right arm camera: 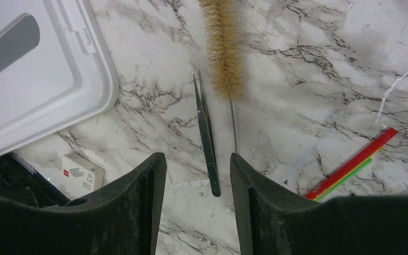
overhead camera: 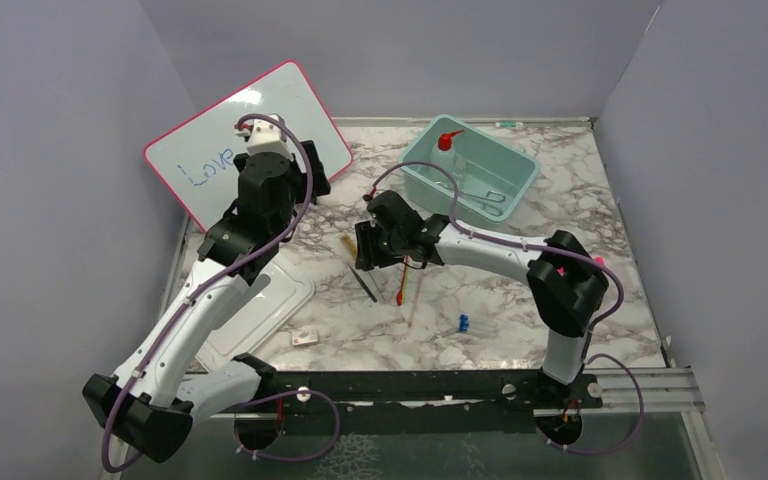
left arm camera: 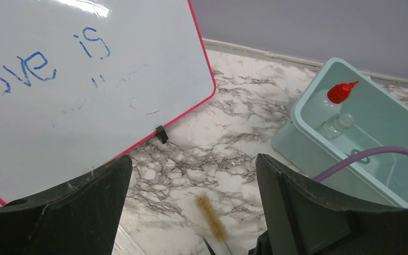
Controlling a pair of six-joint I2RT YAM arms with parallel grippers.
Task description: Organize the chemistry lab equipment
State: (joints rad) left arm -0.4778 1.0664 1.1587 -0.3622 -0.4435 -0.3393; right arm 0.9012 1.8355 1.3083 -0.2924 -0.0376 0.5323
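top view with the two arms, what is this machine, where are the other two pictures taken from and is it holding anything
Two robot arms bolted to a marble table, seen from above. The other two pictures come from a camera on each wrist. The left gripper is open near the whiteboard, holding nothing. The right gripper is open above the tweezers, beside a brush and a red stick, also empty. A squeeze bottle lies in the teal bin.

Your right gripper [right arm camera: 197, 164] hangs over the tweezers [right arm camera: 207, 133], crowded by the brush [right arm camera: 222, 48] alongside, with bare marble [right arm camera: 308, 95] toward the white lid [right arm camera: 42, 90].
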